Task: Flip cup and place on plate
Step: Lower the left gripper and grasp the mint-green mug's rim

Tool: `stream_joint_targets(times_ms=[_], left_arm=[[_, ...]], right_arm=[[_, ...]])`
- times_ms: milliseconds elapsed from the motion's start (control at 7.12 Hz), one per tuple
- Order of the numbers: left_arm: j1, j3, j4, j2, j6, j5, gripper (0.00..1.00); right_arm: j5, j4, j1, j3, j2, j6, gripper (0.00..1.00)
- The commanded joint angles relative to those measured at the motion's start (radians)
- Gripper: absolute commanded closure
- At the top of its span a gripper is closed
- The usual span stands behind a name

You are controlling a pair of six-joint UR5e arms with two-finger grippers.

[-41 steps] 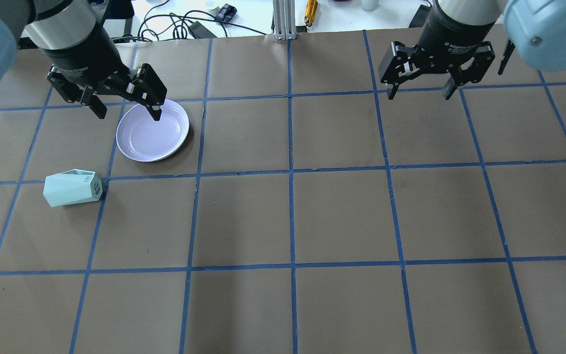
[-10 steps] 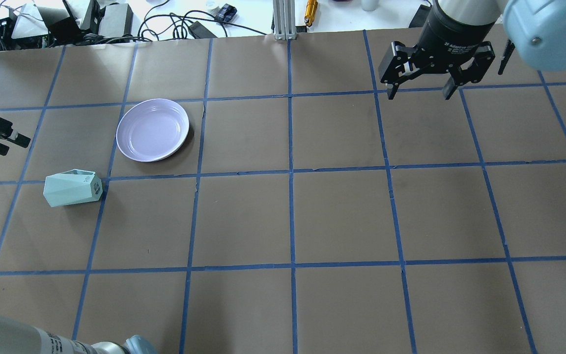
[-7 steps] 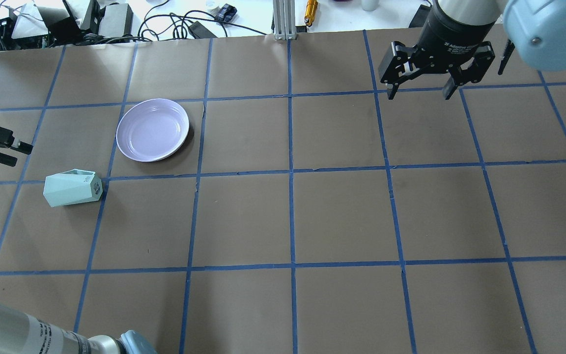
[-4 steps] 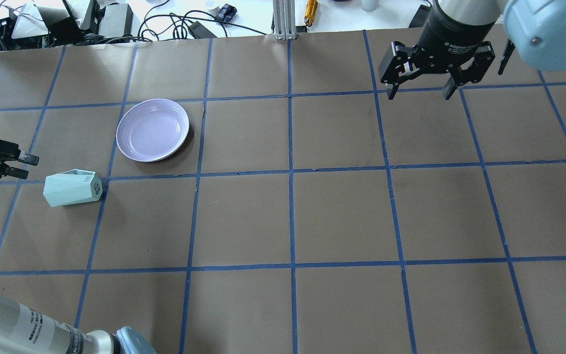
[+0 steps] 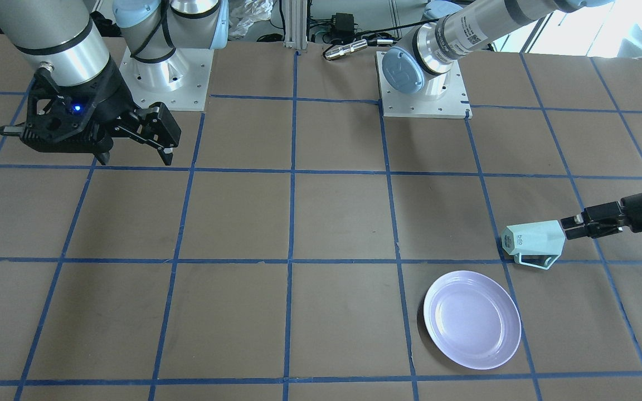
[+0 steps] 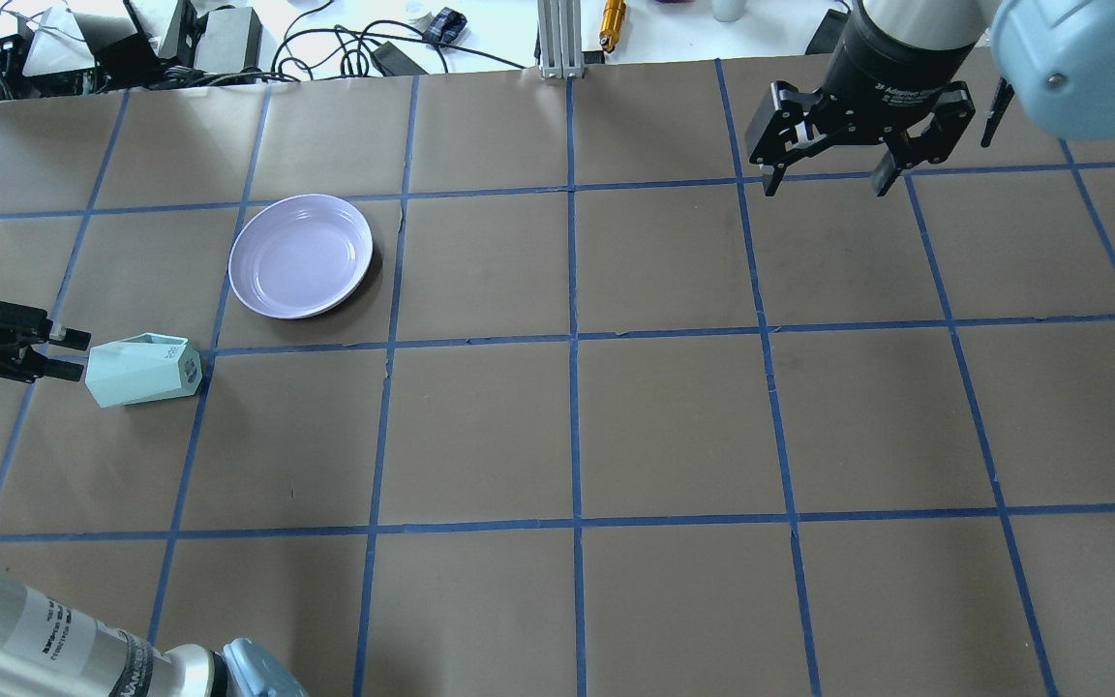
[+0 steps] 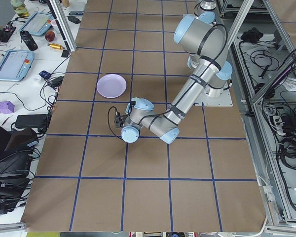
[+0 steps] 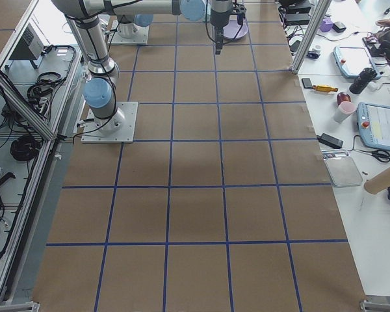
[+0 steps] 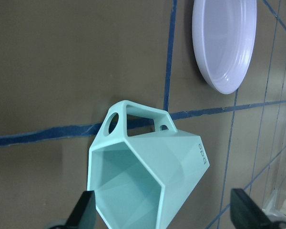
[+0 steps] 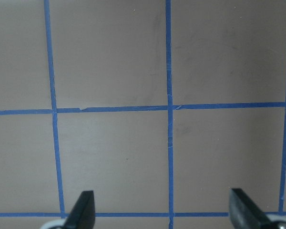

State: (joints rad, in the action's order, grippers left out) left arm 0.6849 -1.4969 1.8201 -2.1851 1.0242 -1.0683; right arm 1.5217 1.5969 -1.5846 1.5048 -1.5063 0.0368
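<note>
The mint-green cup [image 6: 143,370] lies on its side at the table's left, base toward the centre, handle toward the plate. It also shows in the front view [image 5: 534,243]. In the left wrist view the cup [image 9: 143,181] turns its open mouth to the camera. The lavender plate [image 6: 301,256] lies empty just beyond it, also in the front view [image 5: 472,319]. My left gripper [image 6: 83,354] is open and tilted, low over the table, its fingertips at the cup's mouth rim, holding nothing. My right gripper [image 6: 825,187] is open and empty, high over the far right.
My left arm's elbow [image 6: 83,649] reaches over the table's near left corner. Both arm bases [image 5: 168,72] [image 5: 424,89] stand at the robot's side. An aluminium post [image 6: 557,39], an orange tool [image 6: 612,21] and cables lie past the far edge.
My left gripper left the plate, swung out to the table's left edge, then moved in low toward the cup's mouth. The cup, plate and right gripper have not moved.
</note>
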Motion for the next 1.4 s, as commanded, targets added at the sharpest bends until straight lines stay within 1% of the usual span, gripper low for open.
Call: stream_joint_targets(times_ms=[0,140,562,702,843,983,1124,1264], left_arm=[[0.002,-0.005,0.045,-0.021,0.033,0.005,0.00],[0.002,-0.005,0.085,-0.028,0.062,0.040,0.00],[0.016,-0.003,0.110,-0.054,0.077,0.073,0.00],[0.016,-0.002,0.110,-0.056,0.106,0.073,0.14],[0.016,0.004,0.110,-0.056,0.112,0.073,0.44],[0.016,0.006,0.110,-0.055,0.114,0.073,0.62],[0.016,0.007,0.110,-0.055,0.114,0.073,0.75],[0.016,0.007,0.110,-0.053,0.114,0.073,0.84]], right_arm=[[0.000,0.000,0.000,0.000,0.000,0.000,0.00],[0.000,0.000,0.000,0.000,0.000,0.000,0.00],[0.000,0.000,0.000,0.000,0.000,0.000,0.00],[0.000,0.000,0.000,0.000,0.000,0.000,0.00],[0.000,0.000,0.000,0.000,0.000,0.000,0.00],[0.000,0.000,0.000,0.000,0.000,0.000,0.00],[0.000,0.000,0.000,0.000,0.000,0.000,0.00],[0.000,0.000,0.000,0.000,0.000,0.000,0.00]])
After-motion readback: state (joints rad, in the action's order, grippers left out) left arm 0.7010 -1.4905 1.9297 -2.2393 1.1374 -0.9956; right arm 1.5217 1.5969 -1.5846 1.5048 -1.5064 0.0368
